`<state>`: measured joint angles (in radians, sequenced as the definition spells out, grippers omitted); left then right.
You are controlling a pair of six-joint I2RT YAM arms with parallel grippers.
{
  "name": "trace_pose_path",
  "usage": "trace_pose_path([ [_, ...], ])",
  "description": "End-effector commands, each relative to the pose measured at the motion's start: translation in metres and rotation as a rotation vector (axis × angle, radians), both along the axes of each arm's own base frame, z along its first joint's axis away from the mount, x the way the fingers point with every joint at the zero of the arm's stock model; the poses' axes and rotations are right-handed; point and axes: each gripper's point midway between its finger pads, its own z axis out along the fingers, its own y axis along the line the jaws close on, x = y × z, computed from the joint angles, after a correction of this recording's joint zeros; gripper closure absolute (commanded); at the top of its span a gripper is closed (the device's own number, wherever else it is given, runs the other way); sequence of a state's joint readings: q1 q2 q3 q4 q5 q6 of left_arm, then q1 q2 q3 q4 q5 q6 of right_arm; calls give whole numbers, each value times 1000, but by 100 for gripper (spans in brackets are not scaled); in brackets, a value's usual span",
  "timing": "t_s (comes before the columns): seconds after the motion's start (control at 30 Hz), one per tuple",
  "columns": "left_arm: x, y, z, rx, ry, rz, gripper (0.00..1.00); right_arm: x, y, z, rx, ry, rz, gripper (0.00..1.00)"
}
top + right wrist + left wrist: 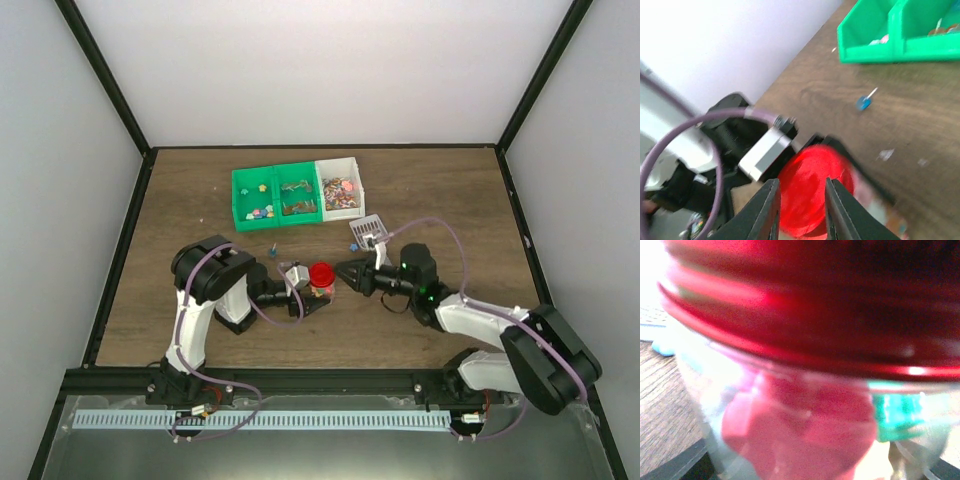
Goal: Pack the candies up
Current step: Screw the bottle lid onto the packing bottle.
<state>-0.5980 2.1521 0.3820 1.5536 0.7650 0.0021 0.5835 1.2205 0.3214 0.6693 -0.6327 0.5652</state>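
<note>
A small clear jar with a round red lid stands at the table's middle. My left gripper is shut on the jar. In the left wrist view the jar fills the frame, with blurred pink and green candies under the lid. My right gripper is open, just right of the jar. In the right wrist view its fingers stand apart in front of the lid, not touching it. More candies lie in a white bin.
Two joined green bins with a few sweets stand at the back, left of the white bin. A pale scoop lies behind my right gripper. A small blue piece lies loose on the table, and also shows in the right wrist view.
</note>
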Motion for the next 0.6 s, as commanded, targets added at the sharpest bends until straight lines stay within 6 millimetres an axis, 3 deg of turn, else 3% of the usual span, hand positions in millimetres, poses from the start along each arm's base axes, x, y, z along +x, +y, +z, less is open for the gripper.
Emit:
trace_pose_path([
  [0.0, -2, 13, -2, -24, -81, 55, 52, 36, 8, 0, -104, -21, -41, 75],
  [0.1, 0, 14, -4, -14, -92, 71, 52, 41, 19, 5, -110, -32, 12, 77],
  [0.3, 2, 14, -4, -11, -103, 78, 52, 49, 30, -5, -135, -3, 59, 81],
  [0.57, 3, 15, -5, -6, -119, 79, 52, 38, 32, -13, -123, 18, 107, 84],
])
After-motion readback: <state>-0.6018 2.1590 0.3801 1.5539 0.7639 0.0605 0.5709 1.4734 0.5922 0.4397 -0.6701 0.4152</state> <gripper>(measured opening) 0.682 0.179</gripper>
